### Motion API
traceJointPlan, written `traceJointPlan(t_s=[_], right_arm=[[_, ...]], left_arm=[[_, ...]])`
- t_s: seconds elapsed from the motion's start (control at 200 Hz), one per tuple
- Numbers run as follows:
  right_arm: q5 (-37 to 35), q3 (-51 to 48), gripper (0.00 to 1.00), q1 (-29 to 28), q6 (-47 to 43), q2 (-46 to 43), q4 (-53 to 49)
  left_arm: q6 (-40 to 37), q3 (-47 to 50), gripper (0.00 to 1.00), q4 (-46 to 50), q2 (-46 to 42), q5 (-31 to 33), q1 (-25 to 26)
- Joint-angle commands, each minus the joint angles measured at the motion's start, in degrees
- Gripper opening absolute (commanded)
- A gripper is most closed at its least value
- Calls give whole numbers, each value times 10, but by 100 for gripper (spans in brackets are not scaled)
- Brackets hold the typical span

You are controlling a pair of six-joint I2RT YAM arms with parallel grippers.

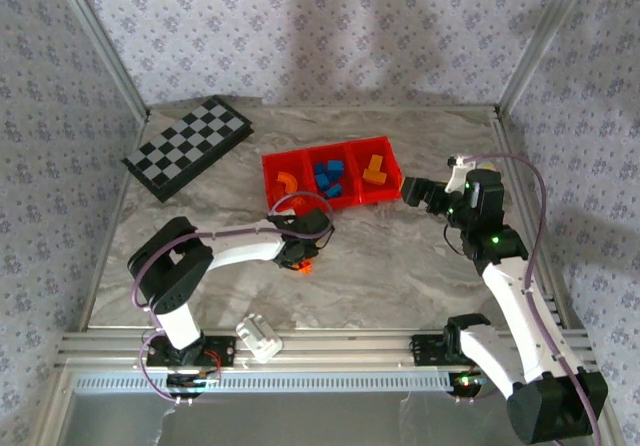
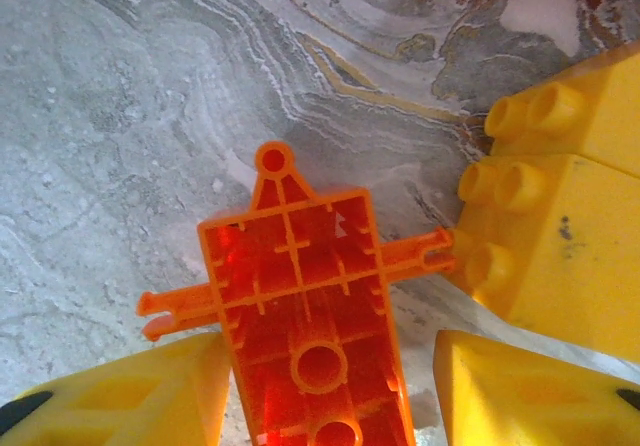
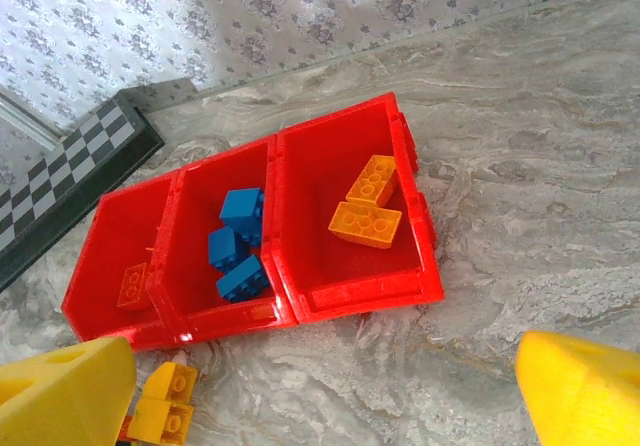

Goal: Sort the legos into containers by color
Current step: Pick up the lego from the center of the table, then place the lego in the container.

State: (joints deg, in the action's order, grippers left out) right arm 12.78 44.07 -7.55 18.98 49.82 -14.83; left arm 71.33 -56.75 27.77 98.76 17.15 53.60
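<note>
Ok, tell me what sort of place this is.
Likely a robot lab test cell: a marble-patterned table edged with aluminium rails, patterned cloth walls closing it in, and a left arm and right arm bolted at its near edge.

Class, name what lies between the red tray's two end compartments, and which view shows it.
The middle compartment, holding three blue legos; clearest in the right wrist view, also visible from the top.

Between the left jaws, a translucent orange brick point(image 2: 310, 316); just right of them, yellow bricks point(image 2: 560, 226). The fingers point(image 2: 120, 396) are yellow, the table point(image 2: 120, 116) grey-veined marble. Ahead of the right jaws: red tray point(image 3: 360, 296), blue bricks point(image 3: 240, 241), black-and-white checkered board point(image 3: 70, 176).
</note>
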Motion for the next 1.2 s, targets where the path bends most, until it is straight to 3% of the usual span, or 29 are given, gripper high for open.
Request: traceJointPlan(t_s=[0.0, 0.24, 0.49, 0.815, 0.955, 1.199], right_arm=[[-11, 15, 99, -4, -8, 1, -3], [-15, 14, 99, -5, -8, 3, -3], [-24, 13, 99, -9, -6, 5, -4], [-49, 16, 99, -12, -2, 19, -20], [-47, 18, 99, -13, 3, 18, -28], [-55, 21, 99, -14, 3, 18, -74]], left_arm=[[-8, -2, 53, 20, 7, -5, -7], [-27, 15, 31, 11, -1, 2, -12], [-64, 3, 27, 54, -61, 53, -2], [-201, -85, 27, 155, -187, 171, 5], [-284, -106, 31, 126, -187, 159, -50], [-379, -160, 30, 58, -118, 69, -161]])
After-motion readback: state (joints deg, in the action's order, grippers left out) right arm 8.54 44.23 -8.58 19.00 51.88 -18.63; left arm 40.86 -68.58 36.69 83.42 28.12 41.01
